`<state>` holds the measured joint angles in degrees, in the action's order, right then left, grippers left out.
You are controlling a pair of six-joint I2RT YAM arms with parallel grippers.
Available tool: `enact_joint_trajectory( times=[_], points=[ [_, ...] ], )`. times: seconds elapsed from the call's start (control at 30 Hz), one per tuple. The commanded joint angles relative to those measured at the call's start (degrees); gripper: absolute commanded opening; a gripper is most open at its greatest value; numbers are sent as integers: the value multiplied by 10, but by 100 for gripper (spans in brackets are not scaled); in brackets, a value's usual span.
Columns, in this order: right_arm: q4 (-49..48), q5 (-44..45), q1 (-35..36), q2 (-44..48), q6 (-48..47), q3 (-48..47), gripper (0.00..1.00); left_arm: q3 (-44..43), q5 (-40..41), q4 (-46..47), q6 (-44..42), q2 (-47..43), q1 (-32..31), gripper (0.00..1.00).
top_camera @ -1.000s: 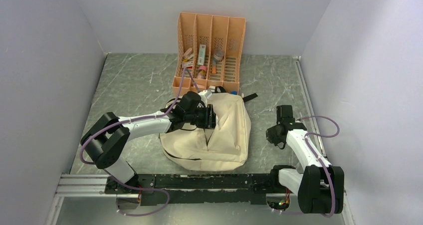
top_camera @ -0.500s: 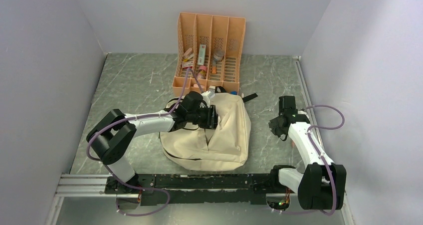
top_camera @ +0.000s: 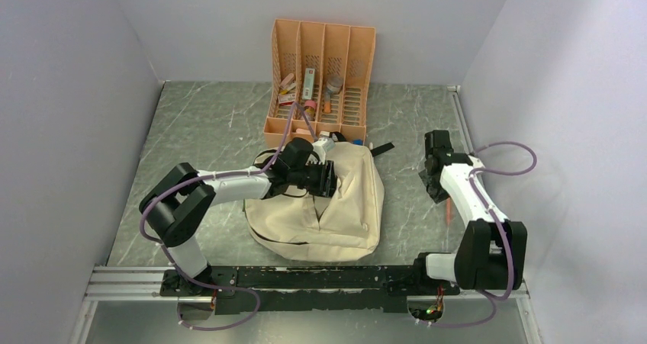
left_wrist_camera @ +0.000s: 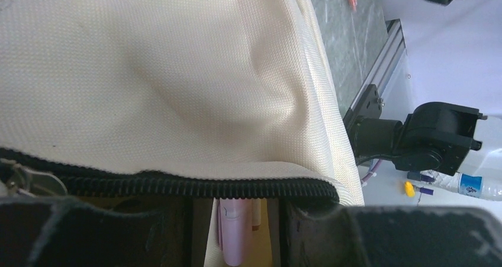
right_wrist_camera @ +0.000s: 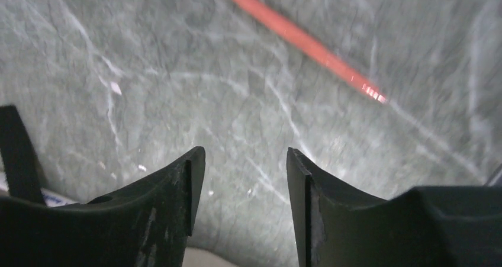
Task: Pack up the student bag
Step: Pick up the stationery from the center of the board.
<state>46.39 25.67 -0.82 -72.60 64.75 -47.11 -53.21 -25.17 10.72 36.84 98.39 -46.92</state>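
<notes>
Student bag: your student bag (top_camera: 347, 214), a soft cream-beige backpack, is lying flat in the middle of the table (top_camera: 206, 123), with its far end just on the near side of the orange desk organiser (top_camera: 320, 39).
Bag opening: the black zipper trim (left_wrist_camera: 177, 185) is running across the bottom of your left wrist view, and cream fabric is filling the view above it.
Left gripper: your left gripper (top_camera: 329, 180) is reaching in from the left and sitting on the far half of the bag, at the opening. Its fingers are standing partly apart with the zipper trim lying across their tips. You cannot tell whether they are pinching the edge or only resting against it.
Inside the bag: a pink pen-like thing (left_wrist_camera: 231, 231) and a thin stick beside it are showing in the gap between the left fingers.
Right gripper: your right gripper (right_wrist_camera: 245, 160) is hovering over bare table to the right of the bag, apart from it. Its fingers are standing clearly apart and gripping nothing.
Red pen: a red pen (right_wrist_camera: 305, 42) is lying loose on the table close to the right gripper, not touching the fingers.
Black strap: a black strap (top_camera: 381, 147) is sticking out to the right from the bag's far right corner.
Organiser: it is standing upright at the far side, with small items in its slots that are too small to name.
</notes>
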Motion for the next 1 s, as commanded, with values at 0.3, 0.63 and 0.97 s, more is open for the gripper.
enact_joint_trajectory(
  times=[0.3,0.63,0.97],
  points=[
    [-174,26,-68,-52,-364,-37,73,-1,-52,15,-1,8,-6,41],
    [-249,-112,-141,-116,-489,-51,71,5,-66,30,12,-1,-6,41],
    [-247,-127,-167,-166,-495,-42,64,9,-70,36,15,-12,-6,41]
  ],
)
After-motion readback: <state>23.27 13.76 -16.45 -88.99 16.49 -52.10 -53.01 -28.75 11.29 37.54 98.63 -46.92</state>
